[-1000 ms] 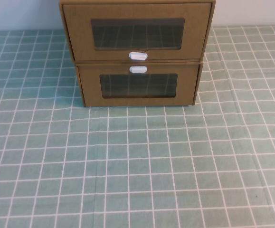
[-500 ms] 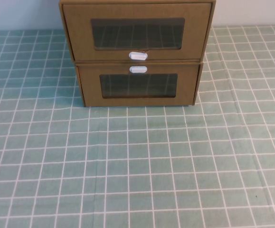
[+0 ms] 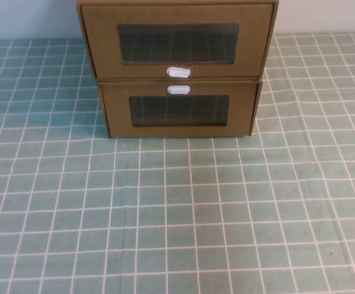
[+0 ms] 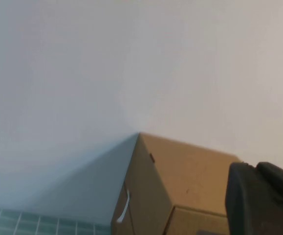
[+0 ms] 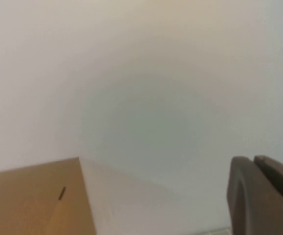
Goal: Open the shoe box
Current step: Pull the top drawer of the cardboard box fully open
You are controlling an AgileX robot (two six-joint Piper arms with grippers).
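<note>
the green checked cloth [image 3: 177, 233] is spreading out nearest me. the left gripper [image 4: 261, 203] is hanging off to the left of the shoe box [image 3: 177, 73]; i cannot tell if it is open or closed. the right gripper [image 5: 259, 193] is hovering off to the box's right, its fingers [image 5: 241, 196] pressing together on nothing. the shoe box is sitting at the cloth's far middle, both stacked drawers closed, backing onto the pale wall [image 3: 24, 18].

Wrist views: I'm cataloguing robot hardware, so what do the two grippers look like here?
Left gripper: only a matte black, round-edged block shows, in front of the brown shoe box. Right gripper: a similar dark, rounded piece with one straight seam. No cables or markings visible. The high view shows neither arm.
</note>
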